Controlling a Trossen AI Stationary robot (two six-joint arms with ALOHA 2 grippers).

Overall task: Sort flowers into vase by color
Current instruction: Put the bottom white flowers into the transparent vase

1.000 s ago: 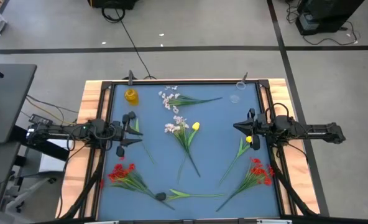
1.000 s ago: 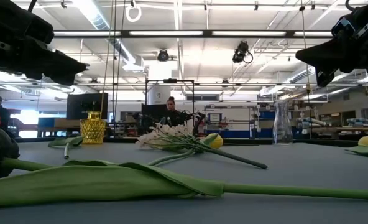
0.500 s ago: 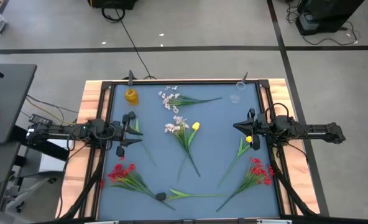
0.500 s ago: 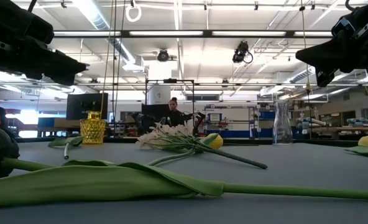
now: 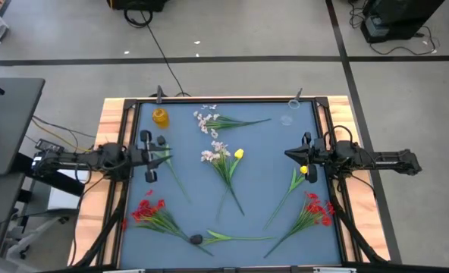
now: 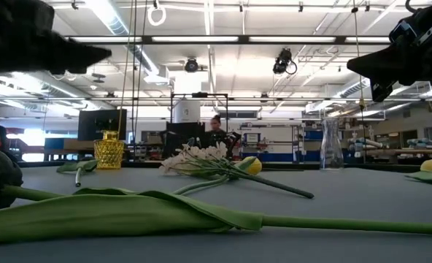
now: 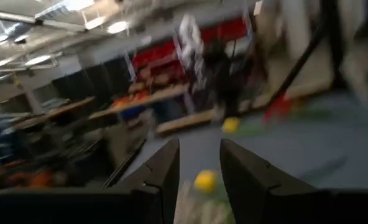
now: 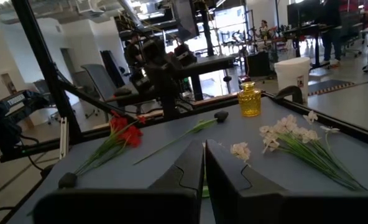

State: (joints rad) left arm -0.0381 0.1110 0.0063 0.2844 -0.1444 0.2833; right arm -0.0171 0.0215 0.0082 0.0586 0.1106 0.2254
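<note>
The fingers of the left gripper (image 5: 148, 156) are held a little apart, with nothing between them. The left gripper is seen over the left side of the table (image 5: 277, 227), just beside a green stem (image 5: 173, 173). The fingers of the right gripper (image 5: 303, 156) are pressed together, with nothing held. The right gripper is seen over the right side, just beside a yellow bud (image 5: 305, 170).

The flowers are spread flat on the blue table. A red bunch (image 5: 146, 210) is found near the front left, and another red bunch (image 5: 316, 208) near the front right. A dark bloom (image 5: 197, 240) is laid at the front, touching the first red bunch's stems. White flowers (image 5: 212, 154) and a yellow flower (image 5: 239, 154) are laid together in the middle. More white blossoms (image 5: 205, 120) are laid near the back. A yellow vase (image 5: 160, 117) is stood at the back left, and a clear vase (image 6: 330, 145) at the back right.
</note>
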